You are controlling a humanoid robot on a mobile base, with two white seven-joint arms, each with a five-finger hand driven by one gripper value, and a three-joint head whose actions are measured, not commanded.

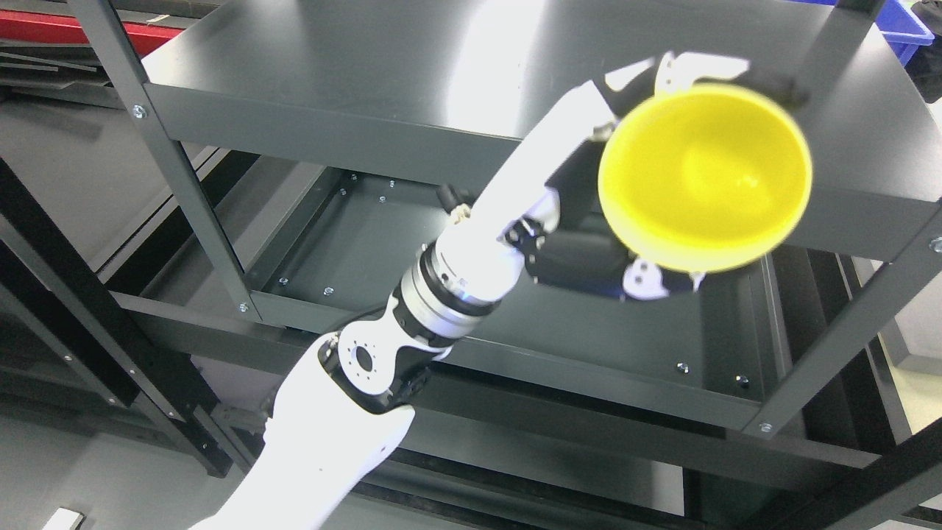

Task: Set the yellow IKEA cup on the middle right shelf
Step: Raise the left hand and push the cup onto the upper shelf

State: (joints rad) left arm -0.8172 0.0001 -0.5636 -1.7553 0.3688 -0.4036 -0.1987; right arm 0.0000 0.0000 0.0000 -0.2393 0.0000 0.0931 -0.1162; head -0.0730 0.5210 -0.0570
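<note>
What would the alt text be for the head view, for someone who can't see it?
The robot's left hand grips a yellow cup, its open mouth facing the camera, held out in front of a dark grey metal shelf unit. The white arm reaches up from the lower left.

The yellow cup (705, 177) covers most of the left robot hand (625, 184): only a few fingers (699, 68) show past its rim above and below, and the palm behind it cannot be made out. The cup's right rim is smeared by blur, as is a dark fingertip beside the shelf post (839, 44). The cup's outer wall and base face away, unseen. The arm (324, 442) is cut off at the bottom edge. A blue bin (909, 22) is clipped by the top right corner, its contents unreadable. The shelf below (515, 324) is partly hidden behind the arm and hand.
</note>
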